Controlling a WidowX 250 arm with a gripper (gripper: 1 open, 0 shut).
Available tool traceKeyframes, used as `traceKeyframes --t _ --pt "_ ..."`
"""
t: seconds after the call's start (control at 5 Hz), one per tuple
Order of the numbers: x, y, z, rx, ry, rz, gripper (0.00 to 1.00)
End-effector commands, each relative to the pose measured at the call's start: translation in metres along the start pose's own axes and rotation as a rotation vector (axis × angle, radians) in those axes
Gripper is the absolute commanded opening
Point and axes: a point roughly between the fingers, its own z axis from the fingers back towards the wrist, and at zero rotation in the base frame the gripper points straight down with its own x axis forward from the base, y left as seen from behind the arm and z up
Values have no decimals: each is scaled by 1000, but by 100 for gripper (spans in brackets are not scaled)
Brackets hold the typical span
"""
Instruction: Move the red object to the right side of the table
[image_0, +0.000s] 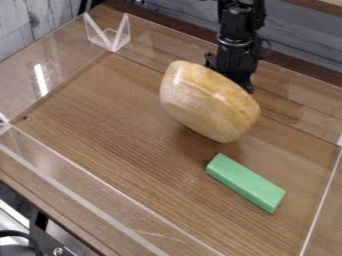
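Note:
The red object is hidden in this view. A wooden bowl (207, 100) lies tipped over on the table (100, 125), its rounded underside facing me. My gripper (237, 70) points straight down just behind the bowl's far right rim. Its fingertips sink out of sight behind the bowl, so the jaws themselves do not show.
A flat green rectangular block (246, 182) lies on the wood near the front right. Low clear acrylic walls (40, 75) run around the tabletop, with a clear bracket (107, 33) at the far left corner.

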Motion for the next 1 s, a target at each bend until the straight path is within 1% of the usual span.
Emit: traceKeyframes --t 0.0,0.2,0.4,0.6,0.8 --pt "-2 6 5 16 -34 54 0" --pt "-8 3 5 2 -32 71 0" --pt "-13 -1 3 -9 -30 72 0" --pt "-19 3 -1 -19 -27 91 0" --pt "-33 -9 -3 -48 -3 56 0"
